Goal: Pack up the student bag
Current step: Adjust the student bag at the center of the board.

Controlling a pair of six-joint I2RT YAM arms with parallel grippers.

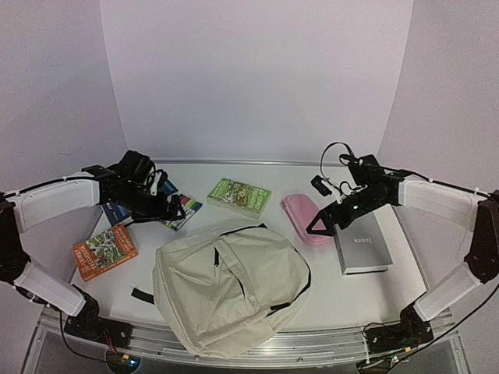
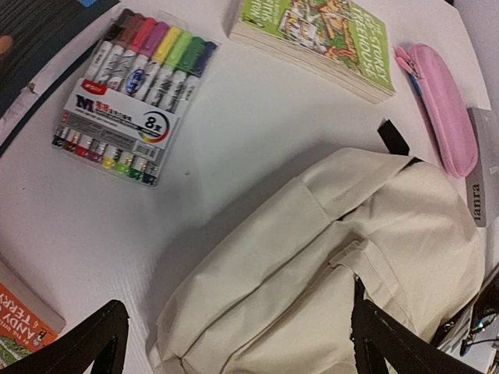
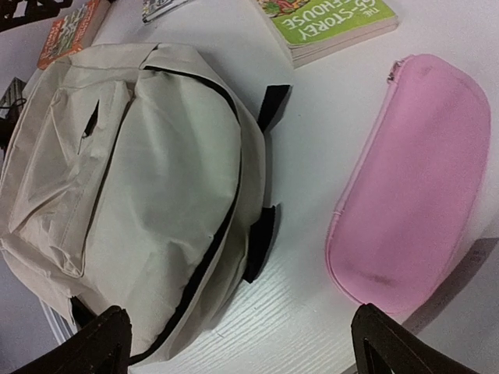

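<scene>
Both grippers hang spread wide and empty: left gripper (image 1: 160, 206) near the marker pack (image 1: 183, 210), right gripper (image 1: 319, 224) by the pink pencil case (image 1: 302, 218). Student bag (image 1: 230, 284) lies flat, front centre (mouth looks zipped). A one-sided tug could bunch or drag that limp fabric. Bare table (image 1: 331, 292) either side; near edge close.

Light: bright, even, from overhead; the white tabletop (image 1: 351, 300) looks slightly washed out.
Shadows: soft, beside the student bag (image 2: 327, 257) and the pink pencil case (image 3: 413, 179).
Distortion: wide-angle bending at the overhead view's edges.
Focus: wrist views slightly soft.
</scene>
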